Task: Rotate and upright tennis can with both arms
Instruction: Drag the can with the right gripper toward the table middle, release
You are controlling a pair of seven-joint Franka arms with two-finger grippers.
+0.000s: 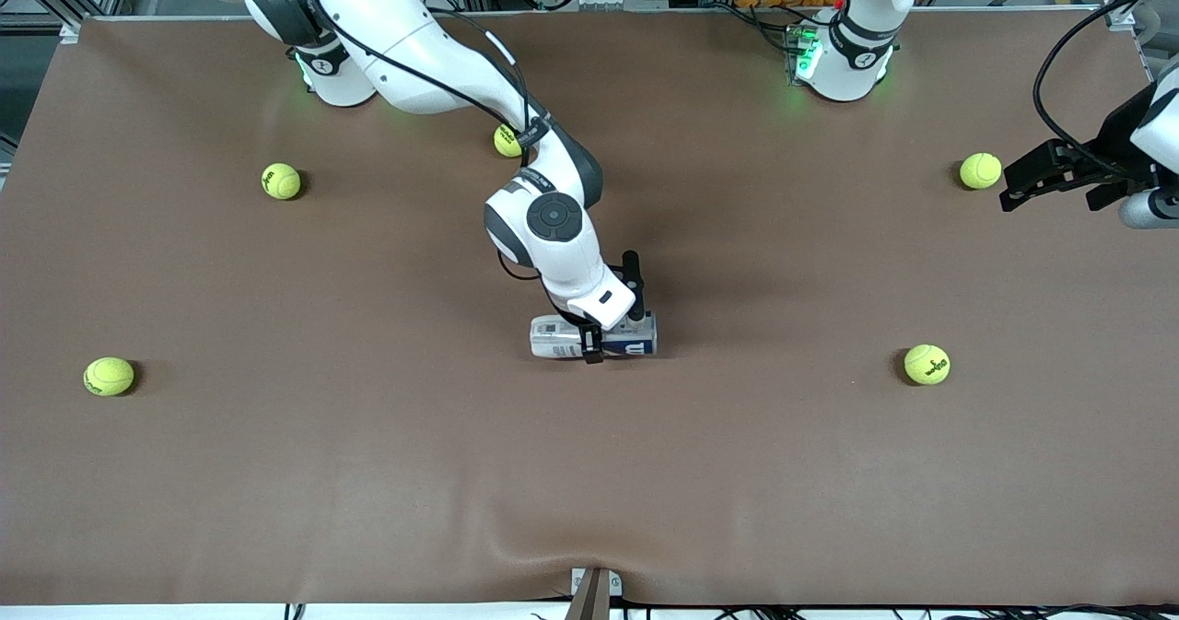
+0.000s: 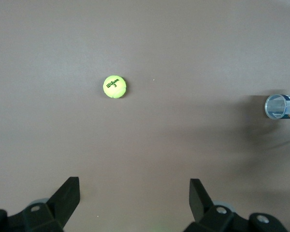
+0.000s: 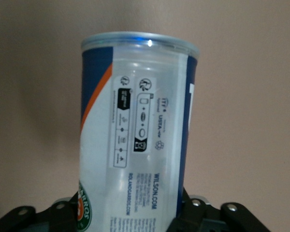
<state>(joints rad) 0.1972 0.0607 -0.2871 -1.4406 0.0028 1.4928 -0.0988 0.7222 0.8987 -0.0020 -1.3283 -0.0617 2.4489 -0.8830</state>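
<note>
The tennis can [image 1: 557,337] lies on its side in the middle of the table, a clear tube with a white and navy label. My right gripper [image 1: 601,336] holds it, one finger on each side of the can's middle. In the right wrist view the tennis can [image 3: 140,121] fills the space between the fingers of the right gripper [image 3: 130,215], with no gap showing. My left gripper [image 1: 1008,187] waits open above the left arm's end of the table. The left wrist view shows the left gripper [image 2: 134,193] holding nothing, with the can's open end [image 2: 280,106] farther off.
Several yellow-green tennis balls lie scattered on the brown table: one [image 1: 980,170] beside the left gripper, one [image 1: 927,364] nearer the front camera, one [image 1: 507,140] under the right arm, and two [image 1: 281,181] [image 1: 109,376] toward the right arm's end.
</note>
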